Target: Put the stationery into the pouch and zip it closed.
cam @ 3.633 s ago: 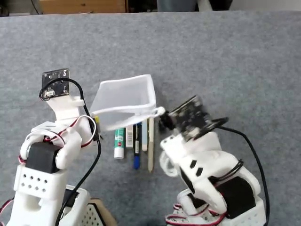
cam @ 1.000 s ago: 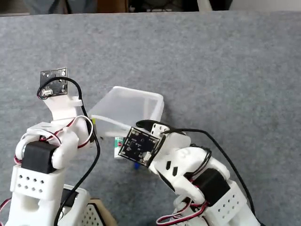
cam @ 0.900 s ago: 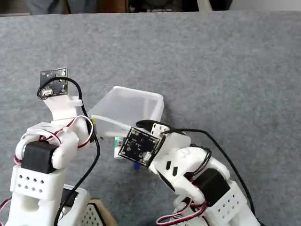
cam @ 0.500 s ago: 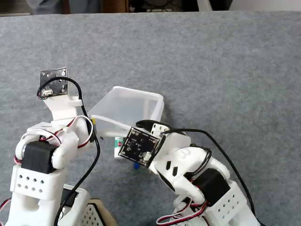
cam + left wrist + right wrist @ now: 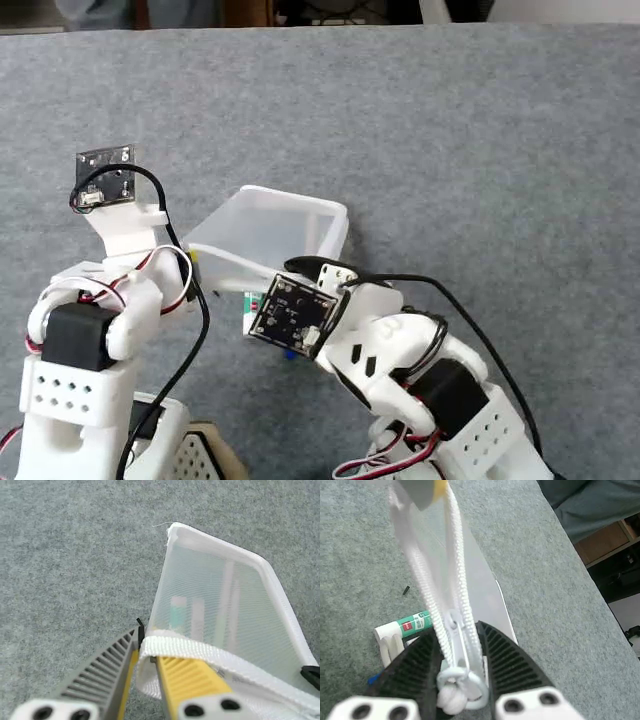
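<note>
Holding the seemingly taut white mesh pouch (image 5: 275, 230), your left end effector (image 5: 145, 644) pinched its rim, your right end effector (image 5: 455, 632) its white zipper pull (image 5: 456, 677).

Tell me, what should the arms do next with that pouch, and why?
Probably the right gripper, shut on the zipper pull, should tug the pouch mouth wider against the left gripper, since the glue stick lies on the table outside it.

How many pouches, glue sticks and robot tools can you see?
pouch: 1
glue stick: 1
tools, the left tool and the right tool: 2
Total: 4
</note>
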You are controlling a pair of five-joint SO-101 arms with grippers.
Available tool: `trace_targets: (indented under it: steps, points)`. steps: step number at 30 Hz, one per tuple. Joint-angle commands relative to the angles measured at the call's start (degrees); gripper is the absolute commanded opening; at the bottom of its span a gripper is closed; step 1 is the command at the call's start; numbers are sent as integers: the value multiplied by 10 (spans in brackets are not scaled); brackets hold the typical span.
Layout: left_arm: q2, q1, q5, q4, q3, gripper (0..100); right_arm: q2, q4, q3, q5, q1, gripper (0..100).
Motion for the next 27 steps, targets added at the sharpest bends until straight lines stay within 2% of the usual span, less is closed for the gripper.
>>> trace_targets:
  steps: [1, 4, 6, 14, 20, 23, 25, 27]
  points:
    - [-2, -11, -4, -12, -4, 41, -6, -4, -35, 2, -17, 12]
    - [-2, -11, -4, -8, -2, 125, -6, -4, -35, 2, -17, 12]
    - [-2, -12, -4, -8, -3, 141, -6, -4, -35, 2, -17, 12]
    - [4, -15, -8, -18, -1, 113, -6, 1, -48, 0, -17, 12]
    - [-2, -16, -8, -107, 80, 109, -6, 2, -60, -1, -17, 12]
    - [-2, -16, -8, -127, 101, 93, -6, 15, -61, 0, -17, 12]
    - [-2, -16, -8, -134, 100, 33, -6, 18, -59, 0, -17, 12]
    - [-3, -16, -8, -131, 93, 38, -6, 18, -58, 0, -17, 12]
